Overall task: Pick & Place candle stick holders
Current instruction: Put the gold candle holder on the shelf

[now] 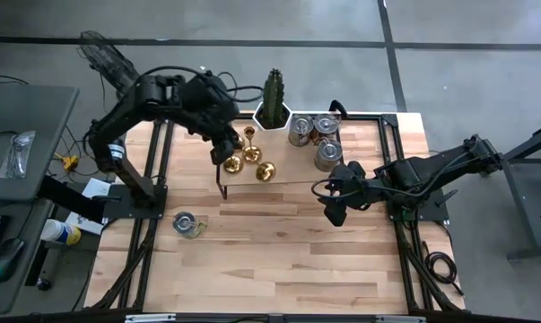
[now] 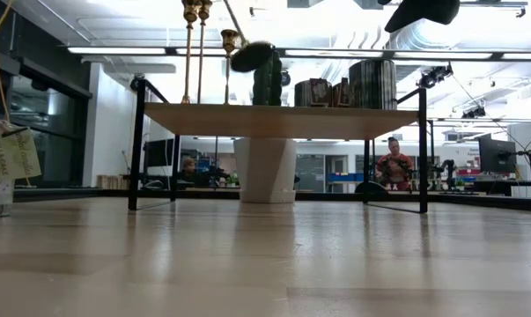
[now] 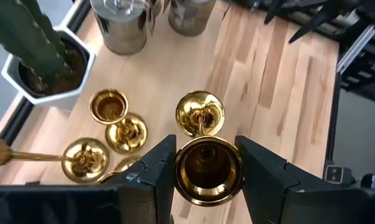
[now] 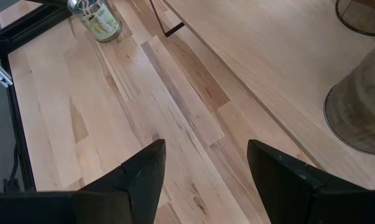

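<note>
Several shiny gold candle stick holders point(image 1: 252, 157) stand on their round bases on a raised wooden shelf point(image 1: 360, 175) at the table's far middle. In the left wrist view, three stand free point(image 3: 115, 118) point(image 3: 81, 155). My left gripper point(image 1: 230, 154) is over the shelf's left part, shut on another holder point(image 3: 207, 167). In the low view, tall holders point(image 2: 190, 35) and a short one point(image 2: 230, 44) rise from the shelf beside the dark underside of the held holder's base. My right gripper point(image 1: 333, 205) hangs open and empty over the table point(image 4: 175, 112), in front of the shelf. My left gripper pinches the holder's cup rim point(image 3: 181, 177), at its top end, between its two fingers, one on each side. The fingers come from above, pointing down along the stem. The holder is tilted, its round base point(image 3: 199, 115) in the air over the shelf board.
A cactus in a white six-sided pot point(image 1: 273, 103) stands on the table behind the shelf, and three silver tins point(image 1: 315, 139) stand on the shelf's right part. A small labelled jar point(image 1: 187, 224) stands on the table at the near left. A person point(image 2: 393, 163) sits in the room behind.
</note>
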Controlling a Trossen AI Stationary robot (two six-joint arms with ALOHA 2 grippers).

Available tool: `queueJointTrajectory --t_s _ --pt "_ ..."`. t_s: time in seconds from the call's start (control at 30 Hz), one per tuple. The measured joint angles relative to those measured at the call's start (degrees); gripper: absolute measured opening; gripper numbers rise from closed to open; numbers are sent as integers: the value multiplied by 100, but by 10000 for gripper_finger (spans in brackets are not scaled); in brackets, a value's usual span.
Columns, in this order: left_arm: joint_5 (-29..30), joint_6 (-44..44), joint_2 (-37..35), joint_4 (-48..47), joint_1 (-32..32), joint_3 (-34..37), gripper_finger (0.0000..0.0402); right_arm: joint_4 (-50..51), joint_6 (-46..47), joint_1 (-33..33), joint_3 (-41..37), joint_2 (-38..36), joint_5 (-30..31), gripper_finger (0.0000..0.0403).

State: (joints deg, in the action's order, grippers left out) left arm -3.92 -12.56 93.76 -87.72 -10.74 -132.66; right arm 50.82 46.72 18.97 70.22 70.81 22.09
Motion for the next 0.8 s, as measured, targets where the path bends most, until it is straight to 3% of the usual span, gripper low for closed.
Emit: queueJointTrajectory --t_s 0.8 --pt "134 24 384 -228 -11 -208 139 -1 0 0 0 0 33 220"
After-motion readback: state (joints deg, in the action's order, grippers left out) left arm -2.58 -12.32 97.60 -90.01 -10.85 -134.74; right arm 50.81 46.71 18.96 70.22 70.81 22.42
